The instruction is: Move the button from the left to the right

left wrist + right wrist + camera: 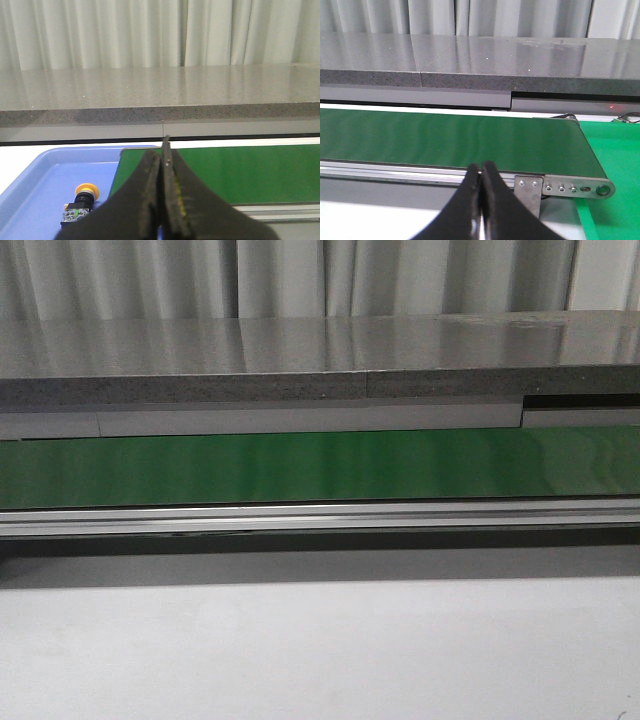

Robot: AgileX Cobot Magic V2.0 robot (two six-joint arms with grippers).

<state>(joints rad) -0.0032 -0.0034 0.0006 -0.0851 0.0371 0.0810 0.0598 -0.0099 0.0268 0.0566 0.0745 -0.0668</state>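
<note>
The button, a yellow-orange head on a black body with a green mark, lies in a blue tray in the left wrist view, beside the left end of the green belt. My left gripper is shut and empty, held above the tray's edge and to the right of the button. My right gripper is shut and empty, in front of the belt's right end. Neither gripper nor the button shows in the front view, where the belt runs across.
A grey stone-like shelf runs behind the belt with curtains behind it. An aluminium rail edges the belt's near side. A metal end bracket caps the belt's right end, with a green surface beyond. White tabletop lies in front.
</note>
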